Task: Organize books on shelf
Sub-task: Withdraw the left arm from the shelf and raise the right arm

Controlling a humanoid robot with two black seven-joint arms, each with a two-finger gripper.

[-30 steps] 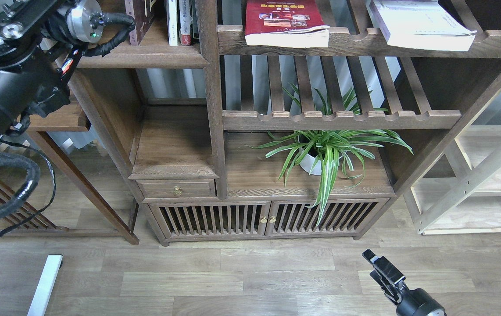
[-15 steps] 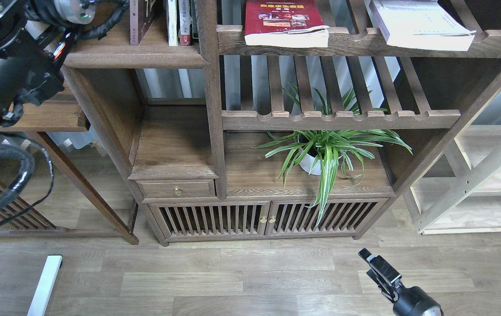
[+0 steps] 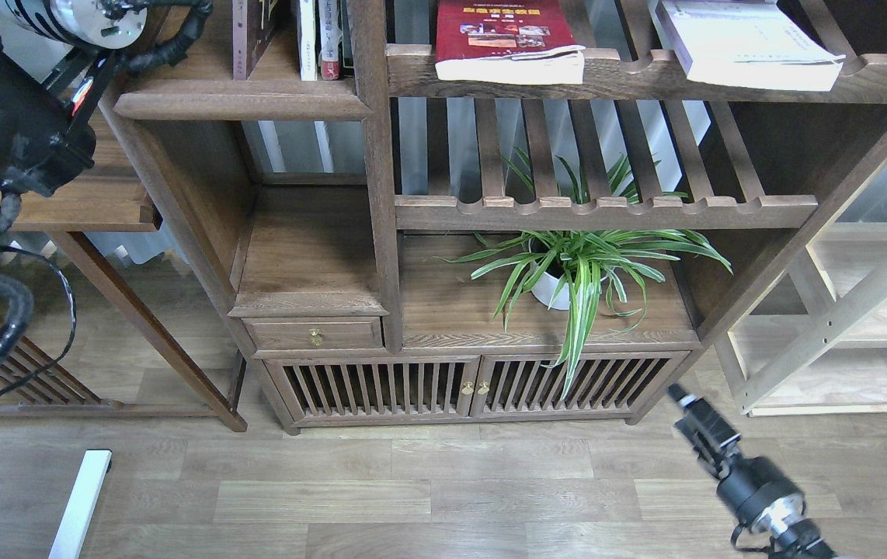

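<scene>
A maroon-brown book (image 3: 249, 35) stands upright on the solid dark-brown shelf (image 3: 241, 102) at the top left, with thin white-spined books (image 3: 307, 39) to its right. A red book with a yellow title (image 3: 504, 35) lies flat on the slatted rack to the right. A pale lilac-white book (image 3: 746, 43) lies flat further right on that rack. My left arm rises along the left edge and its gripper is out of view above the frame. My right gripper (image 3: 680, 400) is low at the bottom right, over the floor by the cabinet's lower right corner. It looks small and dark, and nothing shows in it.
A spider plant in a white pot (image 3: 568, 272) sits on the cabinet top under the lower slatted rack (image 3: 606, 210). A pale light-wood shelving unit (image 3: 863, 310) stands at the right. A brown side table (image 3: 94, 210) stands at the left. A white bar (image 3: 78, 505) lies on the floor.
My left arm has moved up and to the left, away from the solid shelf's front. My right gripper has risen and moved right towards the cabinet's lower right corner.
</scene>
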